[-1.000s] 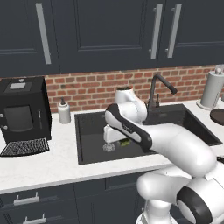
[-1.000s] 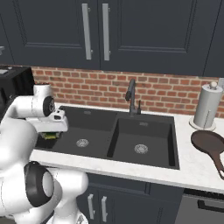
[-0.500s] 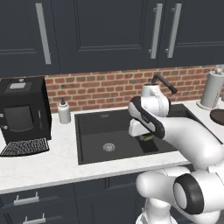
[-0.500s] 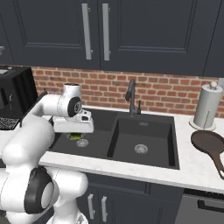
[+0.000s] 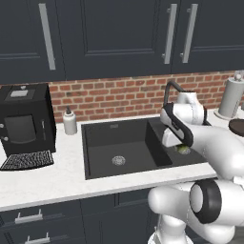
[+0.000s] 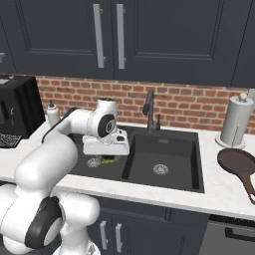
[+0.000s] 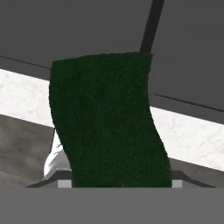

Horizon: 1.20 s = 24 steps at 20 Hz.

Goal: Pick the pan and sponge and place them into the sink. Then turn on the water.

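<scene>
While the jaws grip the sponge point(image 7: 107, 122) above the sink point(image 6: 164, 144), both basins lie open below.

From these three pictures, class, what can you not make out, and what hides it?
- Hand fingers: partly hidden behind the sponge in the hand view.
- Sponge's yellow body: mostly hidden under the hand in both base views.
- Pan: rim cut by the right base view's edge.
- Sink right basin: blocked by the arm, left base view.

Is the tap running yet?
Off. No stream falls from the faucet into the sink; the pan lies on the counter.
</scene>
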### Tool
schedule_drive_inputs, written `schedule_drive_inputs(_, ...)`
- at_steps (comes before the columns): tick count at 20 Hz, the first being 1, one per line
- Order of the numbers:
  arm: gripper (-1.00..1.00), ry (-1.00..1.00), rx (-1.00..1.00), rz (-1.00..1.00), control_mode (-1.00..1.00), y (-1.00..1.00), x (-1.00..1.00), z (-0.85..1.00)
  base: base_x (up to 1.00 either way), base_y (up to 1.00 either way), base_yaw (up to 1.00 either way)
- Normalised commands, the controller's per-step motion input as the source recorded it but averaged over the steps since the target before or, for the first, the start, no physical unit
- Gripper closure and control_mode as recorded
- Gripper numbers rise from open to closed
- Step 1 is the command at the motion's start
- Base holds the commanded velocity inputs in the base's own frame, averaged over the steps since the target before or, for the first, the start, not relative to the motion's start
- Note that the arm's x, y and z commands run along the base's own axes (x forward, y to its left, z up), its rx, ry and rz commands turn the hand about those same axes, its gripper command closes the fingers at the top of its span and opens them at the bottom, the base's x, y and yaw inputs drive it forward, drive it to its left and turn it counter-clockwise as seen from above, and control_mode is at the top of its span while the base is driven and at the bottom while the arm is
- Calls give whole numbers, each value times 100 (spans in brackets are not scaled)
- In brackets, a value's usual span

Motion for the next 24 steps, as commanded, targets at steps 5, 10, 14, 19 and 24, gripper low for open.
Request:
schedule_drive_inputs(5, 100, -1, 0, 0, -100, -43, -14, -6, 0, 0, 0)
schedule_drive_inputs(10, 100, -1, 0, 0, -100, -24, -26, -2, 0, 0, 0)
schedule_drive_inputs(14, 100, 0, 0, 0, -100, -26, -17, 0, 0, 0, 0)
schedule_drive_inputs(19, 100, 0, 0, 0, -100, -32, -3, -1, 0, 0, 0)
schedule_drive_inputs(24, 100, 0, 0, 0, -100, -47, 6, -2, 0, 0, 0)
